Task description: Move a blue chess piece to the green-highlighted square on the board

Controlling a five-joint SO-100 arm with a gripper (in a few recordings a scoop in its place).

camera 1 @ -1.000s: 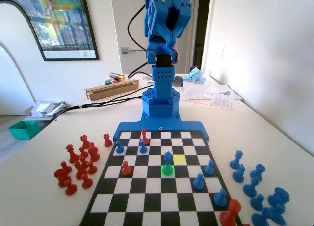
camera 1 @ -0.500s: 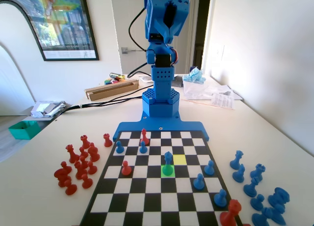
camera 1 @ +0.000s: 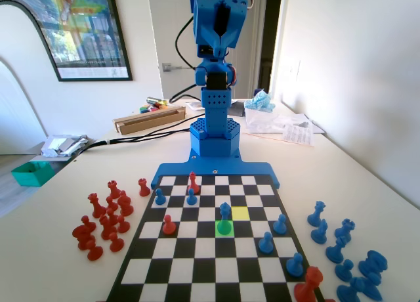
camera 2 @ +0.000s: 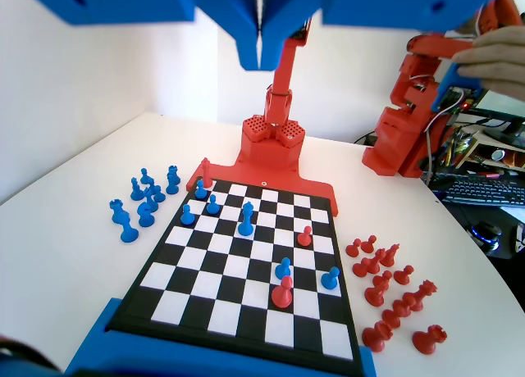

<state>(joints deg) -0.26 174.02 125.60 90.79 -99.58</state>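
The slim blue chess piece stands upright on the green-highlighted square, near the middle of the board; a yellow square lies just right of it. The wrist view has the same piece on the board, far below my gripper. Both jaws hang from the top edge, pressed together along a thin seam with nothing between them. In the fixed view the blue arm is folded up high behind the board.
Blue pawns and red pieces are scattered over the board. Captured red pieces crowd the table left of it and blue ones right of it in the fixed view. A red piece stands at the near right corner.
The arm's upper part has drawn a little higher and further back. No piece on the board has moved.
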